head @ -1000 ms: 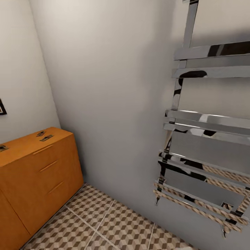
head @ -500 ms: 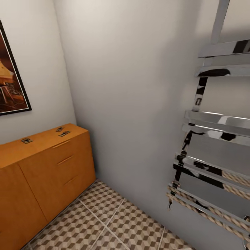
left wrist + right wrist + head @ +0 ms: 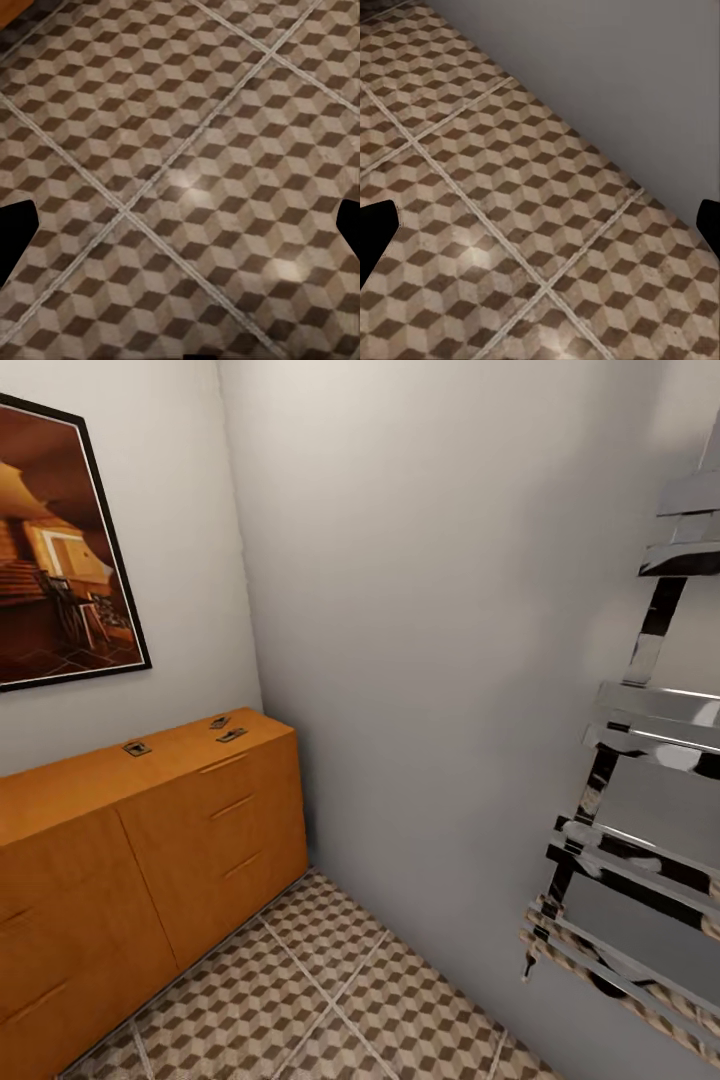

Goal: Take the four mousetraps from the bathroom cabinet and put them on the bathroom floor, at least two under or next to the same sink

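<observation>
A narrow bathroom corner: pale walls, a framed picture (image 3: pixel 62 550) on the left wall, and a chrome towel rail (image 3: pixel 640 830) on the right. The bathroom floor (image 3: pixel 330 1000) of cube-patterned tiles runs between them. Along the left wall stands the cabinet (image 3: pixel 150 840), and the mousetraps lie flat on its top — one (image 3: pixel 137 748) toward the middle, two more (image 3: pixel 225 728) close together near the far end; a fourth I cannot make out. They sit high and in the open, so reaching them should mean coming up beside the cabinet first.

The left gripper (image 3: pixel 180 225) and right gripper (image 3: pixel 540 225) both hang over bare tile, fingertips wide apart and holding nothing — probably carried low while the base travels.
</observation>
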`<state>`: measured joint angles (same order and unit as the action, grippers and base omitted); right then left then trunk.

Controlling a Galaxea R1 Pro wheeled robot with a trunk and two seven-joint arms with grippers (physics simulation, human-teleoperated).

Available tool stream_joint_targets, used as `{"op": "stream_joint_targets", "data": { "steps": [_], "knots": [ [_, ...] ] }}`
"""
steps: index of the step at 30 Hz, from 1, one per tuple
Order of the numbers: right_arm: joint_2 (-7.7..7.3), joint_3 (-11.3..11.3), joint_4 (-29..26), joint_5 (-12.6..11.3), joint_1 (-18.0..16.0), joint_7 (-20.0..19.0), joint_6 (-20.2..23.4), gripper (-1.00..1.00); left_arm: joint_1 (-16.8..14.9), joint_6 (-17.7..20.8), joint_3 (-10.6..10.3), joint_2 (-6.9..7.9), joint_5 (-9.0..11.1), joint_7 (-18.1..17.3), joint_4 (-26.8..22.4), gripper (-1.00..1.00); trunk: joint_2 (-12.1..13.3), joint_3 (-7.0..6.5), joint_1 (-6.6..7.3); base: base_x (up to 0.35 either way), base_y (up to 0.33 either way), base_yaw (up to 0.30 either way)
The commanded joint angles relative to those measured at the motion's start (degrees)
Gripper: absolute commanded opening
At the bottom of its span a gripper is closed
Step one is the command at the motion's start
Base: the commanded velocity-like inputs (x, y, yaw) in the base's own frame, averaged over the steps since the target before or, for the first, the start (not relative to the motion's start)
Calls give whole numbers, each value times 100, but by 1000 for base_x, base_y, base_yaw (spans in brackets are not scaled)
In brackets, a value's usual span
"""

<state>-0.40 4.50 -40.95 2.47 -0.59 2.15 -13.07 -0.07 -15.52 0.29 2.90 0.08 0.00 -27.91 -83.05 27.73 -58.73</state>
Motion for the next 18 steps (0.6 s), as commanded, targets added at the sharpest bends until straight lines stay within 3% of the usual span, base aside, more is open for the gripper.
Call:
{"op": "stream_joint_targets", "data": {
  "steps": [1, 18],
  "knots": [
    [-4, 16, 3, 26, -3, 22, -12, 100, 1, -13, 2, 0, 1, 0, -2, 100, -3, 8, 0, 0, 0, 254],
    [-4, 16, 8, 34, -3, 24, -12, 100, 1, -13, 6, 0, 1, 0, -10, 100, -3, 64, 0, 0, 0, 251]
  ]
}}
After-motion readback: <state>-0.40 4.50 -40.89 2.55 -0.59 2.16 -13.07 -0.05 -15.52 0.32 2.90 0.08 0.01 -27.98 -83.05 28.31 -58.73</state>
